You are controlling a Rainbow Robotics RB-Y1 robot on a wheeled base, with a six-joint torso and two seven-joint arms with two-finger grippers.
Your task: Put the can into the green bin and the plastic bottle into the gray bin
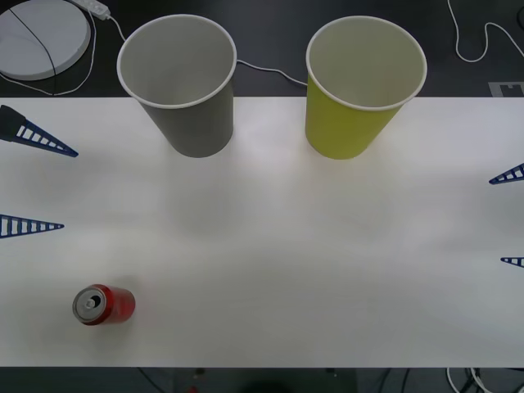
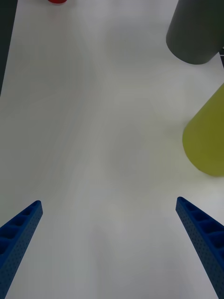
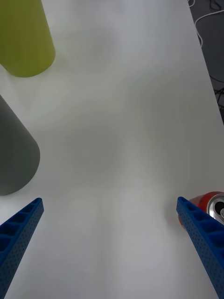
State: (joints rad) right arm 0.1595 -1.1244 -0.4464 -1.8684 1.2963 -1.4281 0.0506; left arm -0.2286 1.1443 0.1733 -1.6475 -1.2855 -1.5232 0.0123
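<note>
Front view: can near left hand.

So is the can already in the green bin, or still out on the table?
Out: the can stands on the table near the left gripper; the green bin looks empty.

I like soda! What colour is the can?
The can is red with a silver top, clearest in the front view.

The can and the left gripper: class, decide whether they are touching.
Apart. In the front view, bare table separates the can, standing near the front edge, from the open left gripper at the left edge.
</note>
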